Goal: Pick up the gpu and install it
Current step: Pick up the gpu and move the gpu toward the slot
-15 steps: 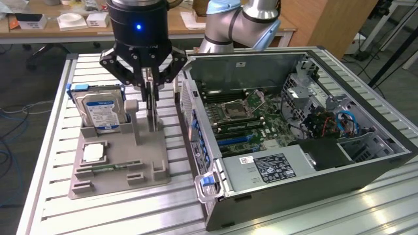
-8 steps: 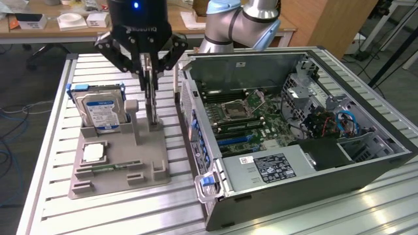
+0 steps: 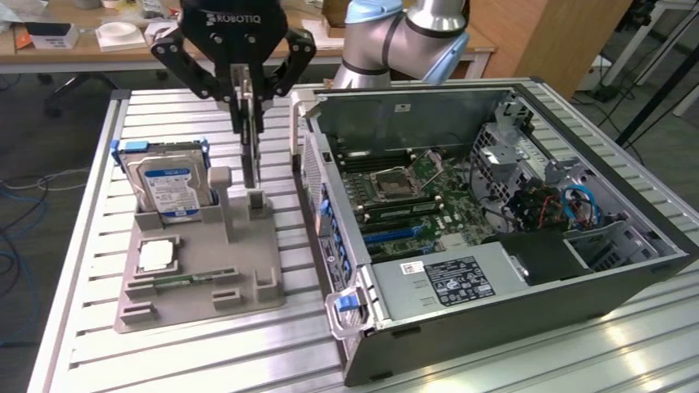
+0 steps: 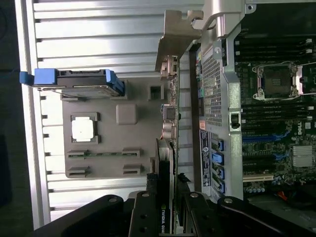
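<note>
ok so right now the gripper (image 3: 250, 97) is closed down narrow on the gpu (image 3: 251, 147). it's pinching the card across its flat faces near the top edge, so it hangs upright and edge-on to the exterior cam. the card's bottom edge sits well above the slotted post of the grey holder (image 3: 196, 295), just beside the hard drive (image 3: 169, 187). it's clear of that slot, not touching it. the open pc case (image 3: 546, 303) is close by on the exterior view's right, with the motherboard (image 3: 437, 205) exposed.

on the wrist cam the fingers (image 4: 146, 207) sit either side of the card, and its metal bracket (image 4: 174, 34) is at the end far from the grip.

handling-wise, my guess is it's light and stiff. it's a thin board, so no sag, but it's fragile. squeezing on components or the edge contacts would be bad news. the bare faces look a bit slick too, so a tilt could let it slide. taking hold along the top edge, away from the connector side, seems like the sane spot to me.
</note>
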Motion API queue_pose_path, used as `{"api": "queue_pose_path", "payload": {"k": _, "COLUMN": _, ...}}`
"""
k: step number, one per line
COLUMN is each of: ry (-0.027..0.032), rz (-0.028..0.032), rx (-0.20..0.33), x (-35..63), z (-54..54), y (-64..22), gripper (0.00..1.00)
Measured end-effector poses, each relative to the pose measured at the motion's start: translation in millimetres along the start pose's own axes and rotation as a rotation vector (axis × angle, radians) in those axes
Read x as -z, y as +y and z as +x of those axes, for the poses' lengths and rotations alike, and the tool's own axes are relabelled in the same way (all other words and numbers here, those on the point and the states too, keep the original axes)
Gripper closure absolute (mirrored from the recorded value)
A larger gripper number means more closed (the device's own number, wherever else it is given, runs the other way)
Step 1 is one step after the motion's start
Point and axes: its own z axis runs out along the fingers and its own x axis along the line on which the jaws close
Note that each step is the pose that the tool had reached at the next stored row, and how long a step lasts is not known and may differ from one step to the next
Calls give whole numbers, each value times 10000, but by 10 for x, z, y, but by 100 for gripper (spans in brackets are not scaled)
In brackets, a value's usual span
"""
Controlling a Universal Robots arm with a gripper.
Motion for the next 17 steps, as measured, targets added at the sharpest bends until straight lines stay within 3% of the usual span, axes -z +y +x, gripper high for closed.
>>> {"api": "queue_pose_path", "payload": {"k": 17, "ry": 8, "rz": 0, "rx": 55, "x": -21, "z": -752, "y": 56, "gripper": 74}}
